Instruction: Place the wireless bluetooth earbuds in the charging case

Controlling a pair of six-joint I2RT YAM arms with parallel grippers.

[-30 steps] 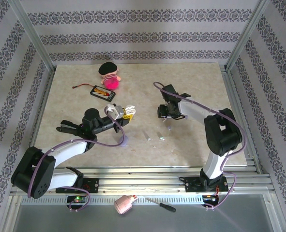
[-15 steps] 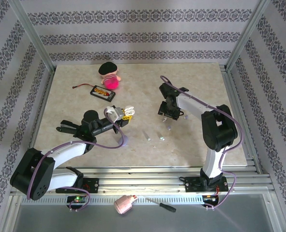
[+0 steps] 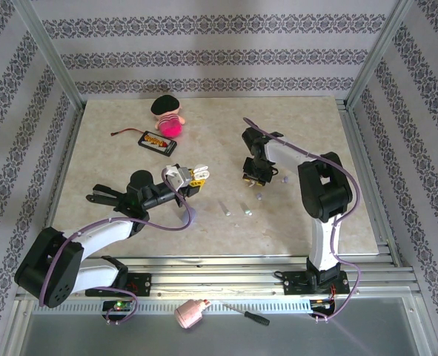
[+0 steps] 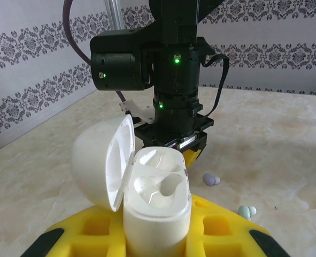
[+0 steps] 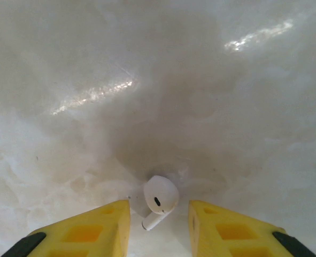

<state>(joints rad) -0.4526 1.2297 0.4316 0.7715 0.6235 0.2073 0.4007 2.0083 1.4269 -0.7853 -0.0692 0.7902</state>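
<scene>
My left gripper point(image 4: 158, 231) is shut on the white charging case point(image 4: 158, 206), held upright with its lid point(image 4: 101, 163) swung open to the left and both sockets empty. From above, that case point(image 3: 177, 175) sits left of centre in the left gripper point(image 3: 186, 178). My right gripper point(image 3: 252, 178) points straight down at the table. In its wrist view a white stem-shaped earbud point(image 5: 160, 199) lies on the table between the yellow fingers point(image 5: 101, 225), with a small gap on each side, so the right gripper point(image 5: 159, 213) is open. A lilac bud point(image 4: 210, 179) and a pale bud point(image 4: 246, 211) lie loose nearby.
Another small pale piece point(image 3: 222, 206) lies on the marble table point(image 3: 115, 163) between the arms. A doll point(image 3: 168, 116) and a black flat device point(image 3: 158, 141) sit at the back left. A screwdriver point(image 3: 247, 314) and a pink object point(image 3: 190, 314) rest on the front rail.
The right arm has turned its gripper and lowered it straight down towards the table, and its fingers have narrowed around the white earbud. The left gripper with the case has stayed still.
</scene>
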